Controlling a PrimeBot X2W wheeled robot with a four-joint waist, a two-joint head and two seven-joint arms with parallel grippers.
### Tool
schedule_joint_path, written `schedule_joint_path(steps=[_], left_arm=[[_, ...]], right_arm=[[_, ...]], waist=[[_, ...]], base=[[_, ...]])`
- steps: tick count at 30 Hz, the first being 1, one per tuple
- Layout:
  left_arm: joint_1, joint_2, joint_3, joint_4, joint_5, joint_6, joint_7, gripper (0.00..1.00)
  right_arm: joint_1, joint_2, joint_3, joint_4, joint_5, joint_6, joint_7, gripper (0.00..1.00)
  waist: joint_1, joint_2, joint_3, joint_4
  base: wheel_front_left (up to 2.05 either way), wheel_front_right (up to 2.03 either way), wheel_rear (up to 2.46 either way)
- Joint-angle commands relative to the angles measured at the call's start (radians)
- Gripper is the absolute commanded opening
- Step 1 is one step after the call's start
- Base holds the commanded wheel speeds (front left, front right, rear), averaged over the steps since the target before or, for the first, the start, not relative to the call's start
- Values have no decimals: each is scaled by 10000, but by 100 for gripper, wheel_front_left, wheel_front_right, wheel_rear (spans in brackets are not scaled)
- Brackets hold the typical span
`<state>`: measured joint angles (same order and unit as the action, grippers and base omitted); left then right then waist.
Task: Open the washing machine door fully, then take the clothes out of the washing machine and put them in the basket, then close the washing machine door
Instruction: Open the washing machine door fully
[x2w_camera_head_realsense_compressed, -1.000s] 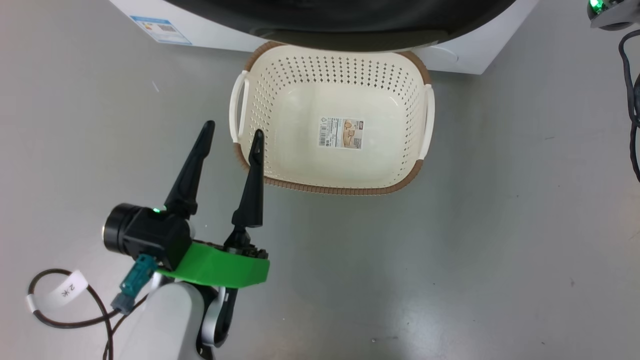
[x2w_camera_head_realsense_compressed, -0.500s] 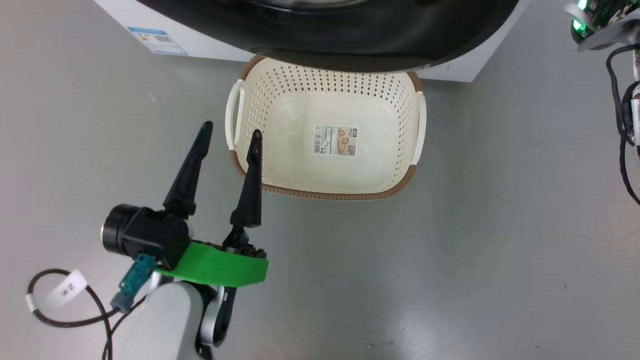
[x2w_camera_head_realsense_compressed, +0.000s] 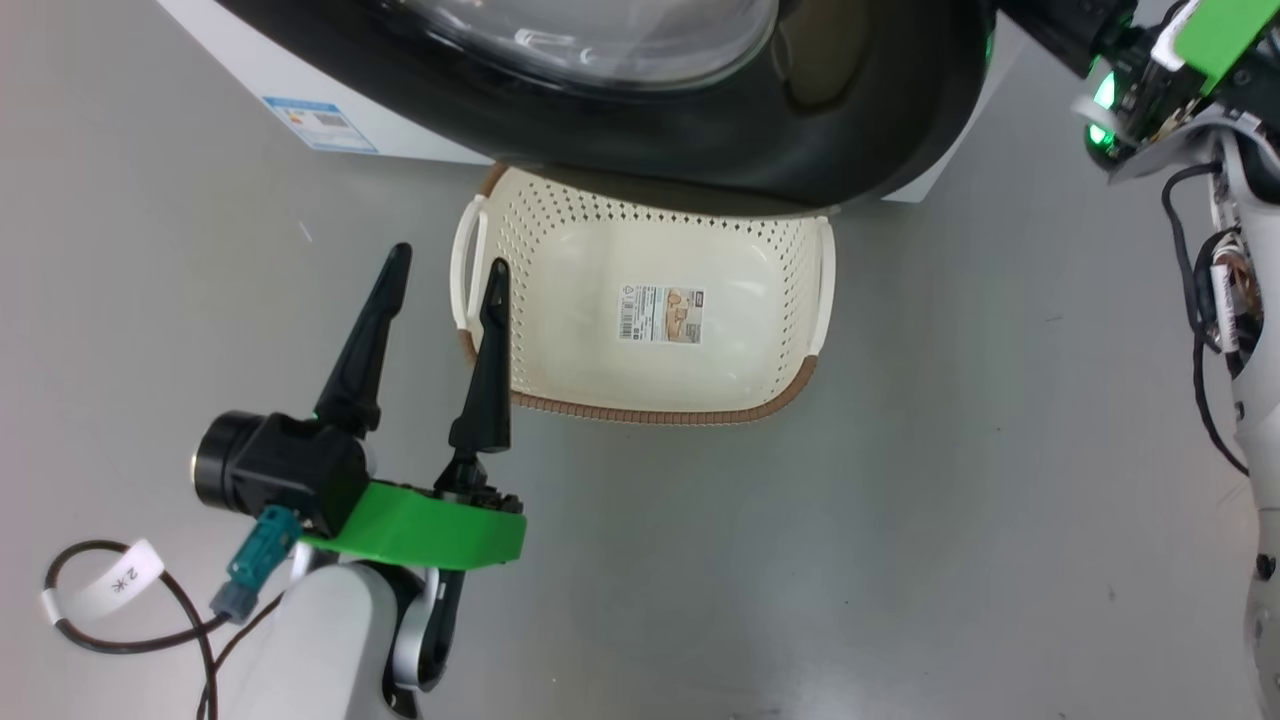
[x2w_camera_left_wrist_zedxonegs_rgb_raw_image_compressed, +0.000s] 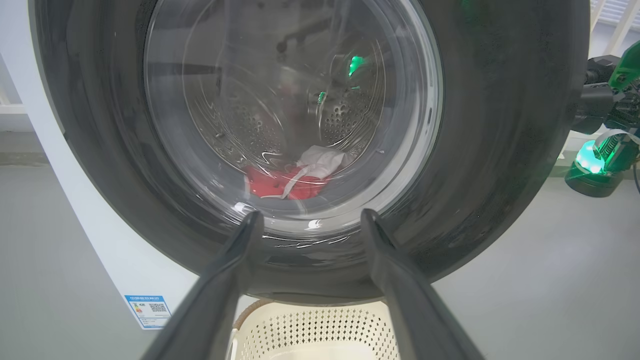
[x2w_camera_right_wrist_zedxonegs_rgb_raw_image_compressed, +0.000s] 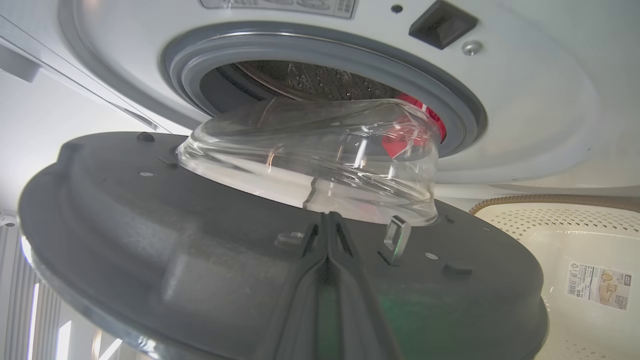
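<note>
Right gripper (x2w_camera_right_wrist_zedxonegs_rgb_raw_image_compressed: 327, 222), fingers shut, is resting against the inner face of the partly open washing machine door (x2w_camera_right_wrist_zedxonegs_rgb_raw_image_compressed: 150, 225); red clothes (x2w_camera_right_wrist_zedxonegs_rgb_raw_image_compressed: 397, 145) are lying in the drum (x2w_camera_right_wrist_zedxonegs_rgb_raw_image_compressed: 310, 80) beyond its tips. Left gripper (x2w_camera_head_realsense_compressed: 447, 262) is hanging open and empty just beside the basket (x2w_camera_head_realsense_compressed: 650, 412). With no grasp, the shut fingers risk sliding off, leaving the door half-open.

A smooth, pale grey floor (x2w_camera_head_realsense_compressed: 900, 500) is shown from above. A white washing machine (x2w_camera_head_realsense_compressed: 255, 70) is stood on it at the top of the head view, and a small blue sticker (x2w_camera_head_realsense_compressed: 320, 123) is seen near its lower left corner. A cream basket (x2w_camera_head_realsense_compressed: 650, 415) with a brown rim is set on the floor just in front of the machine. A tiny pale scrap (x2w_camera_head_realsense_compressed: 305, 232) is seen on the floor left of the basket.
</note>
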<state>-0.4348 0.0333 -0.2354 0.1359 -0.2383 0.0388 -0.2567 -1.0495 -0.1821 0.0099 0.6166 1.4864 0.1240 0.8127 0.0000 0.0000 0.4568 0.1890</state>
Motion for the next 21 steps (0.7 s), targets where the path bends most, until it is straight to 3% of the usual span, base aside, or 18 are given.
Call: schedule_joint_path(steps=[1,21], left_arm=[[119,169,350,-205,129,-28,-51,100],[498,169,508,-85,89,-117,-51,100]], right_arm=[[246,273,80,-392,55,67,171,0],[1771,720,343,-1187,38,67,837,0]], waist=[[0,0,-129,-42],[0,0,-1056,-150]], base=[[0,0,0],[0,0,0]])
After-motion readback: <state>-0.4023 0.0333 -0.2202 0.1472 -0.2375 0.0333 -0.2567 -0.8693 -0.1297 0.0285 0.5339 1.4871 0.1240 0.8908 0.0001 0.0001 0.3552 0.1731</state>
